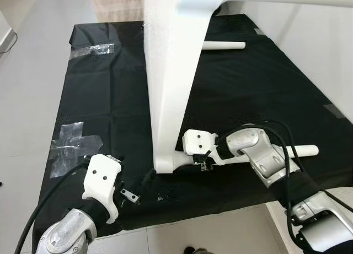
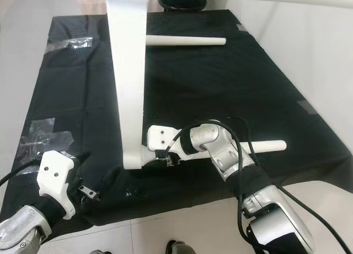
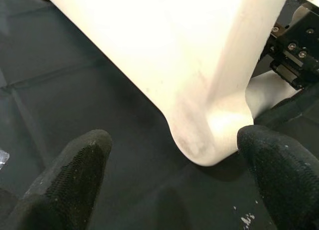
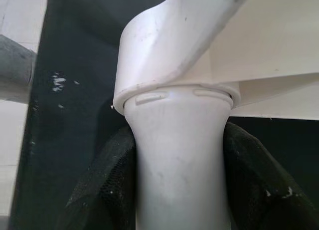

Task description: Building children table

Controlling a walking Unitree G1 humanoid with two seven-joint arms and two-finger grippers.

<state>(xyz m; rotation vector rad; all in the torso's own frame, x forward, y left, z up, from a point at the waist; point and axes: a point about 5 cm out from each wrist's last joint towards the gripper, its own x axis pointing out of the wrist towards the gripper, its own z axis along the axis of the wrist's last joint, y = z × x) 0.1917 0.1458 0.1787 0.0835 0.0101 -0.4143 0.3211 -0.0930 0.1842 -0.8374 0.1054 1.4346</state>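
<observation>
Leg in the tabletop's corner socket.
Right gripper (image 2: 168, 156) fingers clamped the leg (image 4: 179, 160); left gripper (image 3: 174, 190) fingers apart; unsteadied tabletop (image 1: 168, 83) might tip.

White tabletop (image 1: 168, 77) on edge, leg (image 1: 300, 151) attached

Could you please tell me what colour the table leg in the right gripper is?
White; the table leg shows best in the right wrist view.
</observation>
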